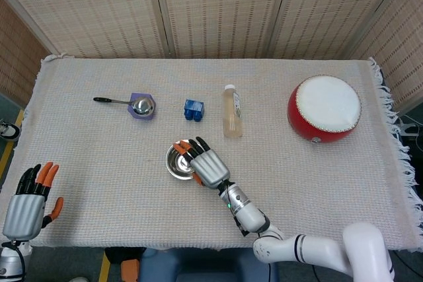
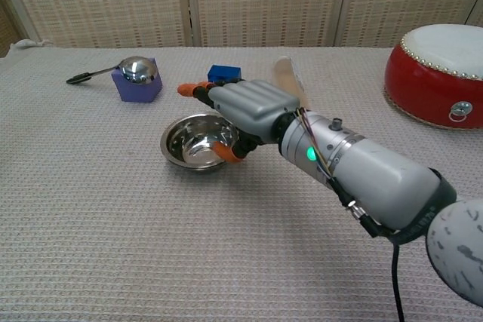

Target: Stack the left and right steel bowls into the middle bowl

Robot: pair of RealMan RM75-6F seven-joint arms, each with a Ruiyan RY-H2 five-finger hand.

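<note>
The steel bowls (image 1: 176, 162) sit nested as one stack at the table's middle; in the chest view the stack (image 2: 187, 141) shows a single rim outline. My right hand (image 1: 205, 166) reaches over the stack's right rim, fingers across the top and thumb inside, no longer gripping the upper bowl's edge. In the chest view that hand (image 2: 245, 105) covers the stack's far right side. No separate bowl stands to the left or right. My left hand (image 1: 28, 201) hangs open near the table's front left corner, holding nothing.
A spoon rests on a purple block (image 1: 142, 106) (image 2: 137, 84) at the back left. A blue block (image 1: 193, 109) (image 2: 223, 73) and a lying bottle (image 1: 231, 111) (image 2: 284, 73) are behind the bowls. A red drum (image 1: 325, 108) (image 2: 438, 73) stands at the right.
</note>
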